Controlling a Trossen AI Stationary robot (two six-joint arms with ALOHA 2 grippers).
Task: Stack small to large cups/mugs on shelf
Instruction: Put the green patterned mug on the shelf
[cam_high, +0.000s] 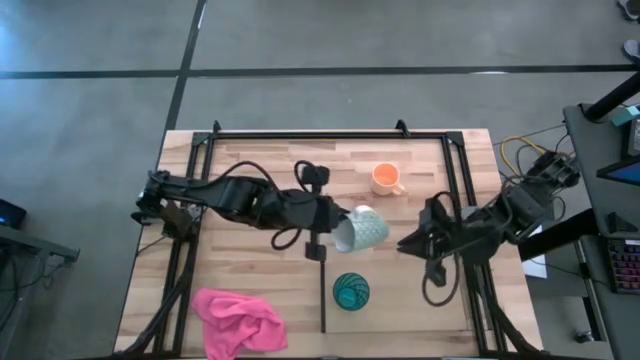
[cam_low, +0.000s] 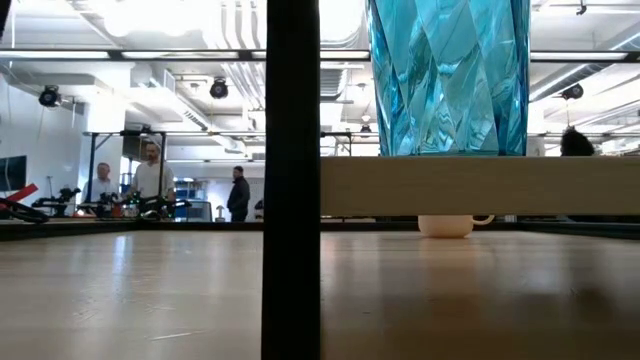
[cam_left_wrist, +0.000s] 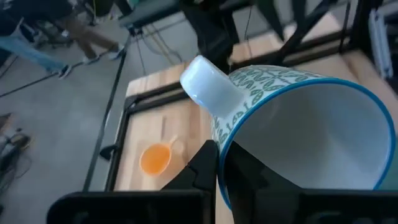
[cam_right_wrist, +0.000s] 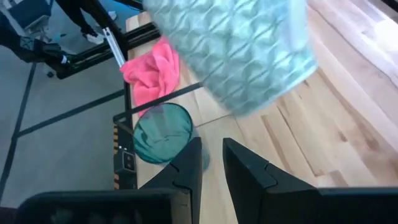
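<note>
My left gripper (cam_high: 328, 228) reaches to mid-table and is shut on a white mug with a teal leaf pattern (cam_high: 362, 228), which lies tipped on its side in the air. The orange mug (cam_high: 385, 178) stands upright on the tabletop farther back. The teal tumbler (cam_high: 350, 291) stands upright on the shelf board (cam_low: 480, 185), next to the shelf's dark upright strip (cam_high: 322, 295). My right gripper (cam_high: 408, 243) hovers just right of the white mug, its fingers a little apart, touching nothing. My left gripper holds the white mug by its blue rim (cam_left_wrist: 219, 163), one finger (cam_left_wrist: 255, 177) inside the cup and the other finger (cam_left_wrist: 202, 169) outside. It comes level from the table's left. The mug is lifted clear, tilted on its side, handle (cam_left_wrist: 208, 84) on the upper side.
A crumpled pink cloth (cam_high: 240, 318) lies at the near left of the table. A black frame runs along the table's far edge and sides (cam_high: 310, 132). Bare wood lies between the orange mug and the tumbler. People stand in the room beyond (cam_low: 150, 180).
</note>
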